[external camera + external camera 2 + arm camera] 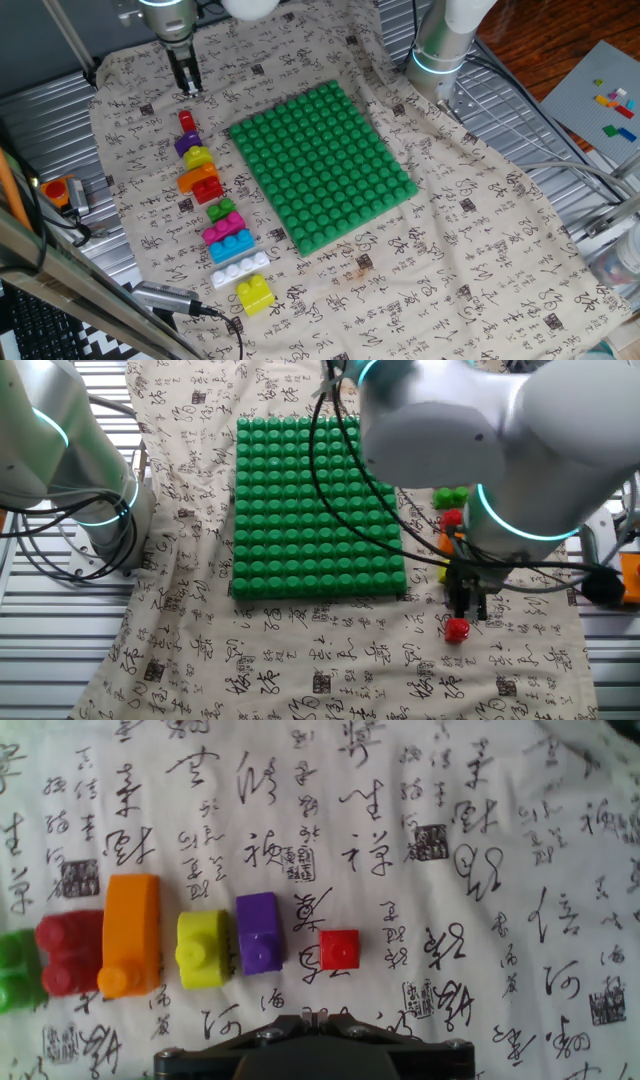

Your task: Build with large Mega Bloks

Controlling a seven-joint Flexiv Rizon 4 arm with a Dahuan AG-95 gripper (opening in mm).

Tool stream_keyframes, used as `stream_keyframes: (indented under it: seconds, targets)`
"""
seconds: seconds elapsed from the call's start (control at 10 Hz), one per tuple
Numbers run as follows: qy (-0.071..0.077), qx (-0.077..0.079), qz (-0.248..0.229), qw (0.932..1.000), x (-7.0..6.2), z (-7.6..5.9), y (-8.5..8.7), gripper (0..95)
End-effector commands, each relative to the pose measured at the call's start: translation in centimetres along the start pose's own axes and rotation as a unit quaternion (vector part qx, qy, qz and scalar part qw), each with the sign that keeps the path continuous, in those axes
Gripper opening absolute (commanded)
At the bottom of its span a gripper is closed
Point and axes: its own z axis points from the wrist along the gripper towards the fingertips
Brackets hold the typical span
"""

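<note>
Ten or so chunky bricks lie in a line down the left of one fixed view, from the small red brick (187, 121) at the top to a yellow brick (255, 294) at the bottom, with the bare green baseplate (322, 163) filling the middle. I'd judge the first pick is only starting. The gripper (187, 84) hangs at upper left just above the red brick, fingers nearly together, holding nothing, so it must spread and drop next.
</note>
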Motion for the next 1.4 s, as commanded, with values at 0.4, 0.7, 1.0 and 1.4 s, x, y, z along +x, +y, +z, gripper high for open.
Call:
stream_keyframes:
  seconds: [0.4,0.7,1.0,1.4]
  targets:
    - [-0.012,-0.002,-0.081,0.9966,-2.5,1.8,-2.2,19.0]
    - [-0.016,-0.001,-0.087,0.9961,-3.5,3.1,-2.2,38.0]
    - [-0.008,-0.002,-0.084,0.9964,-4.5,4.8,-2.5,38.0]
    - [-0.008,-0.013,-0.074,0.9971,-4.5,6.9,-2.7,38.0]
